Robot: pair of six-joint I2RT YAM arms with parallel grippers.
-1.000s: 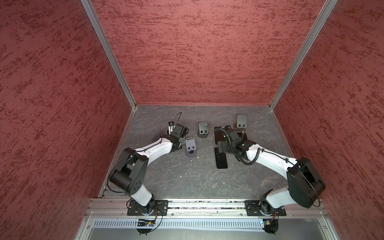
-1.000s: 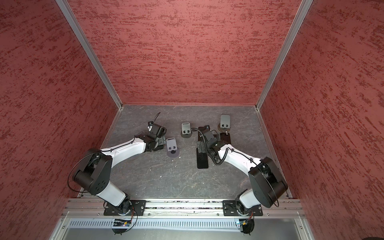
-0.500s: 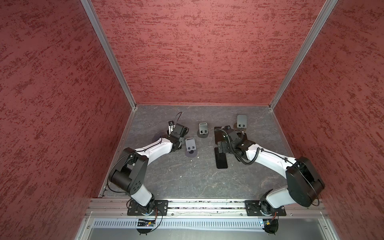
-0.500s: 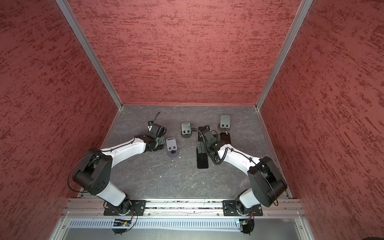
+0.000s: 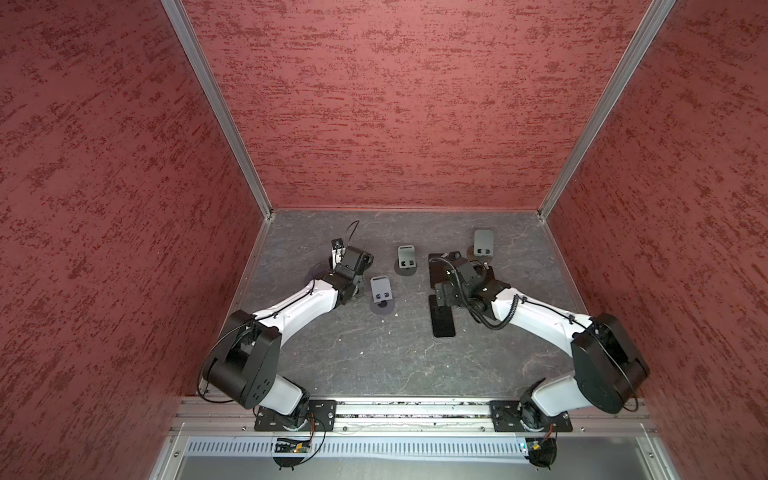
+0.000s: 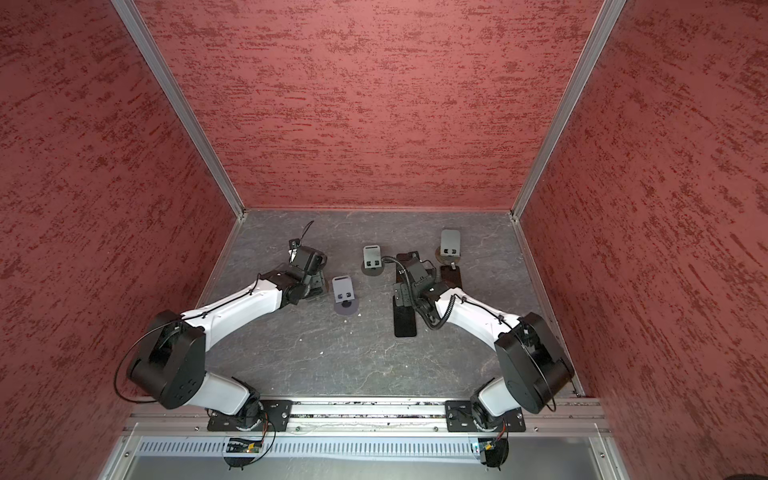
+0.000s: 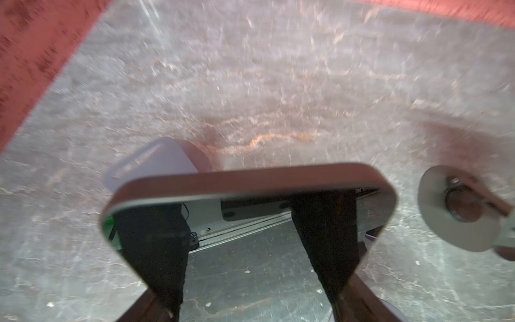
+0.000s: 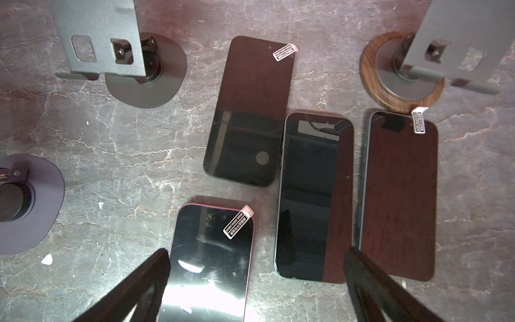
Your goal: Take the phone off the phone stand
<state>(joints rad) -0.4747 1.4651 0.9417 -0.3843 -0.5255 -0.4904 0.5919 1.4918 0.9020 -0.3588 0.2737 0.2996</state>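
In the left wrist view a dark phone point(image 7: 250, 181) with a reflective screen fills the space between my left gripper's point(image 7: 250, 251) fingers, which are shut on its sides. The grey plate of the phone stand point(image 7: 150, 164) shows just behind the phone's upper corner. The picture is blurred, so I cannot tell whether the phone still rests on the stand. In both top views the left gripper point(image 5: 349, 270) point(image 6: 309, 276) points down at the back left and hides the phone. My right gripper point(image 8: 257, 255) point(image 5: 446, 291) hangs open above phones lying flat.
Several phones lie flat on the grey floor under the right gripper, among them a pink-edged phone point(image 8: 211, 264) and a long dark phone point(image 5: 443, 320). Three empty grey stands point(image 5: 380, 289) point(image 5: 406, 257) point(image 5: 483, 243) stand nearby, one on a wooden base point(image 8: 370, 83). Red walls enclose the floor.
My left gripper's jaws have narrowed onto the phone and the left wrist has shifted slightly to the left. The right arm has stayed put, still open.
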